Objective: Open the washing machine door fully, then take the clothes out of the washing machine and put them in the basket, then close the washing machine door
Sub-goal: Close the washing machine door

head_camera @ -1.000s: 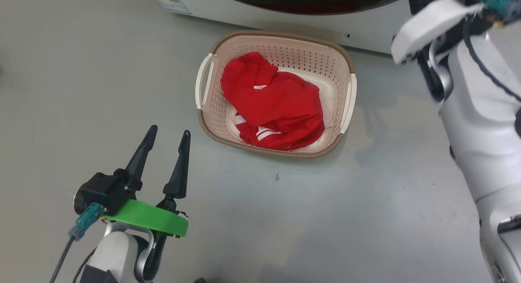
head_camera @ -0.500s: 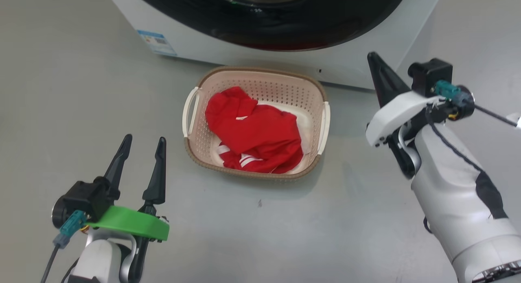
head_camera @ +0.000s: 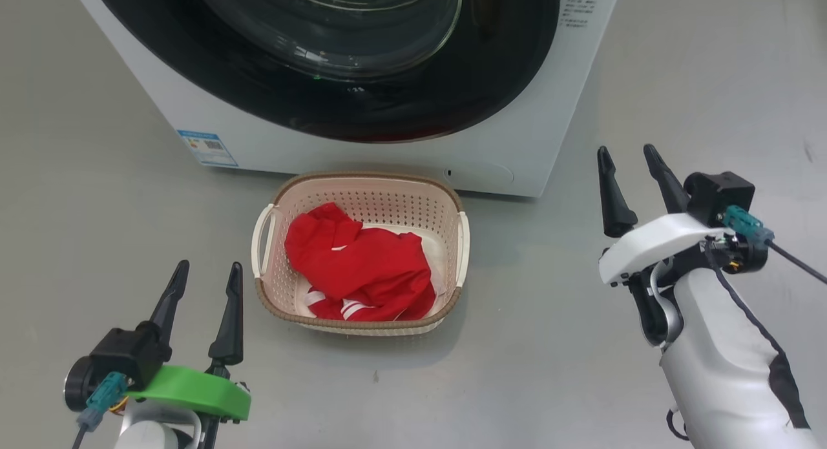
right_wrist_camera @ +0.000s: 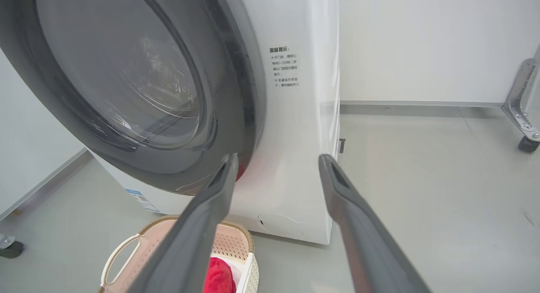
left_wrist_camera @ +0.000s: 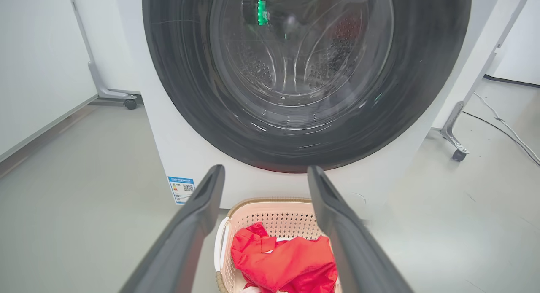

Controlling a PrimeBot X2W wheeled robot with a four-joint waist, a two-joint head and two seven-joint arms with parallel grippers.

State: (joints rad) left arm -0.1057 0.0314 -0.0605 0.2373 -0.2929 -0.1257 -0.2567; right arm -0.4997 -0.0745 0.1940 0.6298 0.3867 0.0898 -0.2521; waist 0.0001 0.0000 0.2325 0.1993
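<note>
We are holding the left gripper [head_camera: 210, 264] and right gripper [head_camera: 625, 148] spread, empty, flanking the basket [head_camera: 362, 177], where red clothes [head_camera: 362, 268] are lying bunched

Bright, sharp pics w/ glare on washing machine door [left_wrist_camera: 306, 80].

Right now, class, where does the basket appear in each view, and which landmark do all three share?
Head view: the basket at centre, before the washing machine.
Left wrist view: bottom centre.
Right wrist view: bottom left, cut off by the edge.
Shared landmark: the machine's blue label.
</note>
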